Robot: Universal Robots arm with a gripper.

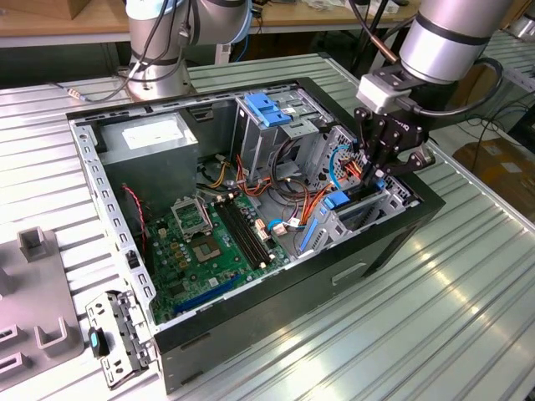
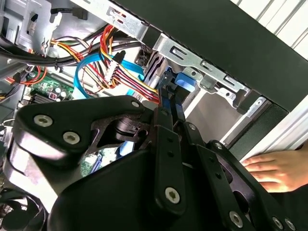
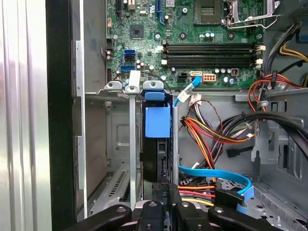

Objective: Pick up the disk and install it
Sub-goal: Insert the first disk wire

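The black robot gripper (image 1: 378,171) reaches into the open black computer case (image 1: 351,276), jaws clenched on the dark, blue-railed disk (image 3: 157,144), standing edge-on in its metal drive bay (image 3: 130,144). Installation appears underway; seating it fully likely demands a straight, careful push.

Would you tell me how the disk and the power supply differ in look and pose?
The disk is dark with bright blue plastic; the power supply is grey with a white label. The disk is a thin slab on edge in its bay, held by the gripper; the power supply is a bulky, untouched box. Both sit inside the open case.
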